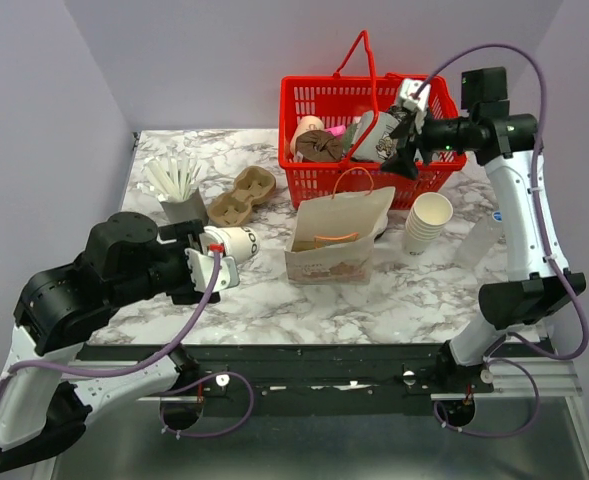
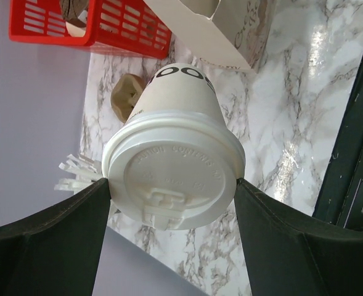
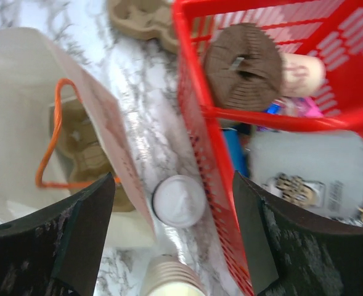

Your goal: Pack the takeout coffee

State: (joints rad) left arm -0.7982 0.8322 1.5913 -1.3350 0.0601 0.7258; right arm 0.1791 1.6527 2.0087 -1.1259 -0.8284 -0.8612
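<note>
The takeout coffee (image 1: 238,242), a small white paper cup with a white lid, lies on its side in my left gripper (image 1: 212,263), high above the marble table, left of the brown paper bag (image 1: 336,236). In the left wrist view the lid (image 2: 172,179) faces the camera and both black fingers (image 2: 52,240) press on its rim. The bag stands open, with an orange handle (image 3: 48,154) and a cardboard cup carrier (image 3: 82,145) inside. My right gripper (image 1: 404,138) is open and empty, high above the front rim of the red basket (image 1: 369,165).
The red basket (image 3: 196,123) holds several items behind the bag. A stack of lidless cups (image 1: 429,220) stands right of the bag, with loose lids (image 3: 178,200) between bag and basket. Cardboard carriers (image 1: 242,196) and a holder of white stirrers (image 1: 177,185) sit at back left.
</note>
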